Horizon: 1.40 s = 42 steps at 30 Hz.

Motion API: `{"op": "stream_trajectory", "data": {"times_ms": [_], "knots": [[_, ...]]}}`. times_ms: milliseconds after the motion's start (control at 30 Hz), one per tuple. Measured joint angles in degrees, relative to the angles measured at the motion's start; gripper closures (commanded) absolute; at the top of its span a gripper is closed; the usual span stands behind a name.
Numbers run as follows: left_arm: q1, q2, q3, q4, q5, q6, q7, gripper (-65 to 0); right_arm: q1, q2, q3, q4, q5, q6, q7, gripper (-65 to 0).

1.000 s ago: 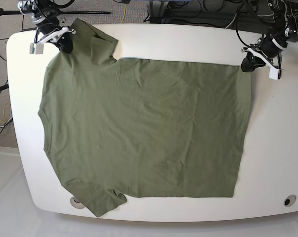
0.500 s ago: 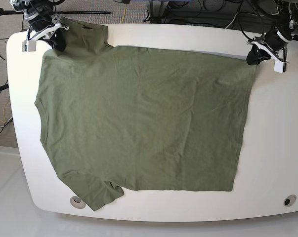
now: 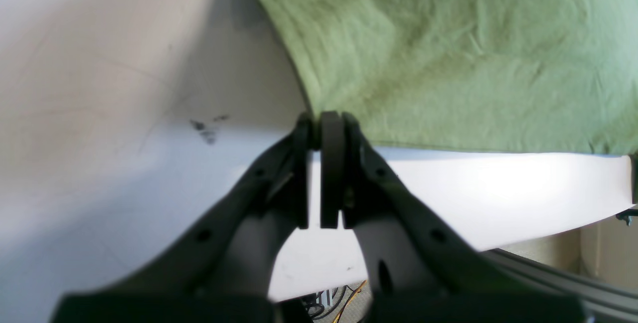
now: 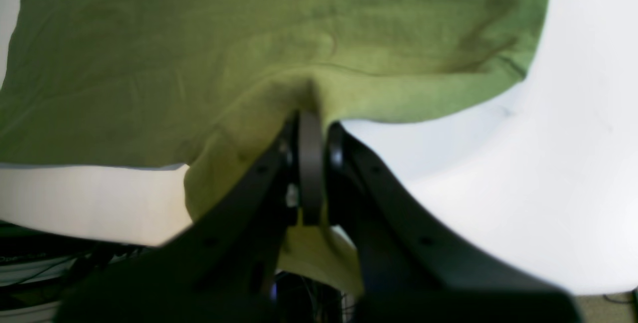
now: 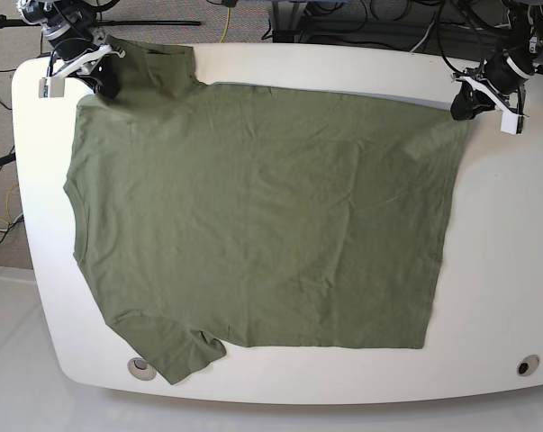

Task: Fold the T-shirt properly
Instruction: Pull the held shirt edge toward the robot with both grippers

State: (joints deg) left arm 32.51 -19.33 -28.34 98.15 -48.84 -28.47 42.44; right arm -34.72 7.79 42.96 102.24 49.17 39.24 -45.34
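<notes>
Because both grippers pinch the far edge of the T-shirt (image 5: 253, 216), the cloth lies stretched and nearly flat across the white table (image 5: 505, 270), which looks like a spreading step before any fold. At the upper left of the base view the right gripper (image 5: 104, 79) is clamped on the fabric by the shoulder and sleeve; its wrist view shows the jaws together with cloth bunched between them. At the upper right the left gripper (image 5: 460, 106) is closed on the hem corner, jaws pressed tight on the very edge.

The upper sleeve reaches the table's top rim and some fabric hangs over it in the right wrist view. The lower sleeve at the bottom left sits close to the front edge. Bare table runs down the right side and along the bottom, giving room to carry a fold.
</notes>
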Motion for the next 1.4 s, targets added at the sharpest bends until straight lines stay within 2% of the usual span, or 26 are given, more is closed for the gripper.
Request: {"op": "stream_trajectory", "data": {"times_ms": [967,1400], "knots": [[-3.4,0.2,0.1,-0.6,1.6,0.5,-1.3,0.0,1.5,0.3,0.0,1.1,0.3,-0.3,-0.3,0.0],[-4.2,0.2,0.3,-0.6,2.3,1.0,-1.4,0.0,2.3,0.4,-2.0,1.2,0.1,-0.3,0.2,0.0]]}}
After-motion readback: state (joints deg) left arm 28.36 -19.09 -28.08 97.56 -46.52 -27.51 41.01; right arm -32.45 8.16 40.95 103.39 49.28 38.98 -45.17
